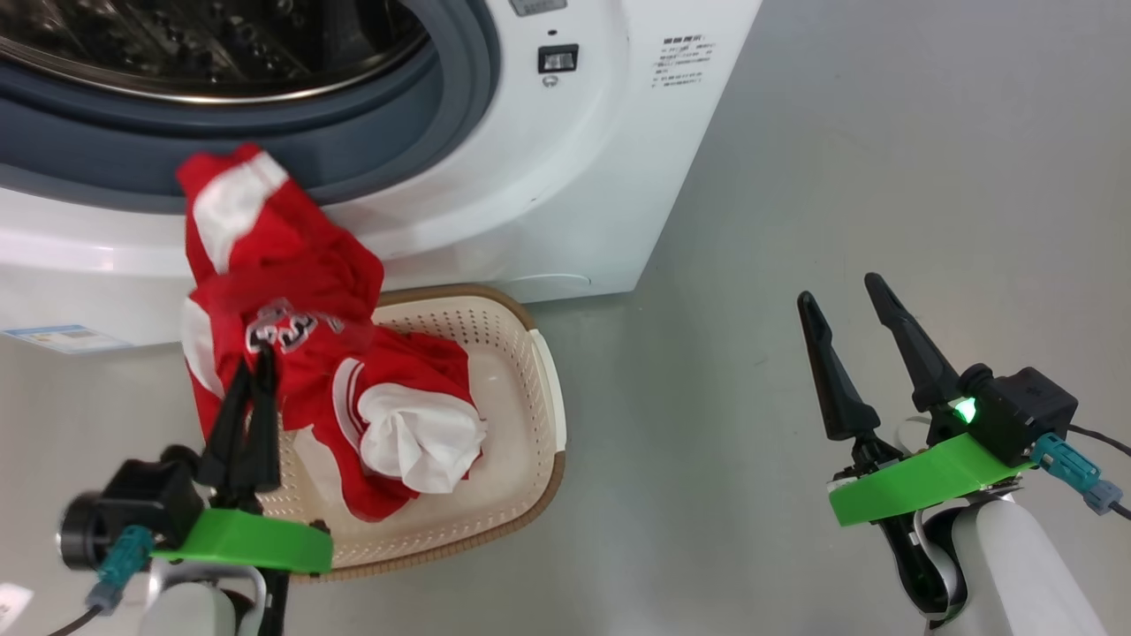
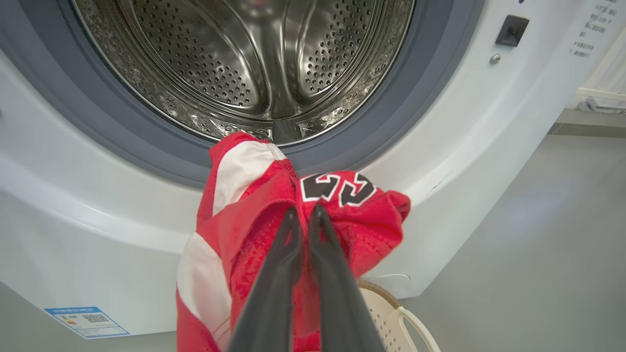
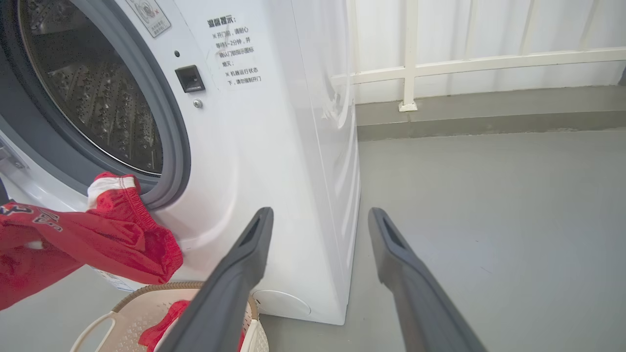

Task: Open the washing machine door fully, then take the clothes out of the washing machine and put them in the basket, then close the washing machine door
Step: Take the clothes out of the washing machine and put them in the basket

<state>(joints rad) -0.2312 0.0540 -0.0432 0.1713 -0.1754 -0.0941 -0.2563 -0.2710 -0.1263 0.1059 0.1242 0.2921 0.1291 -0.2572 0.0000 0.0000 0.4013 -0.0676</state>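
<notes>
- The washing machine [image 1: 548, 177] stands open-mouthed on the grey floor [image 1: 839, 132]. Its steel drum [image 2: 244, 63] looks bare as far as I can see into it.
- The basket [image 1: 541, 353] sits on the floor right against the foot of the machine, just under the opening. I take that to be so the clothes have only a short drop from drum to basket.
- A red jersey [image 1: 283, 291] with a number on it hangs between the two. Its upper end with the white trim lies against the lower lip of the grey rubber ring [image 1: 398, 141], and the rest drapes down over the basket's far-left side.
- It hangs that way because it is pinched partway along its length rather than at an end, so the cloth trails from both sides of the grip.
- The left fingers [image 2: 293, 230] are pressed almost together with red fabric caught between them, just below the number. They hold the jersey up above the basket.
- More red cloth and a white garment [image 1: 424, 437] lie bunched inside the basket, so by my reckoning the unloading is nearly done.
- The right fingers [image 1: 831, 362] stand spread wide, holding and touching nothing. They hover over bare floor well to the right of the basket, pointing towards the machine's right corner, out of the way.
</notes>
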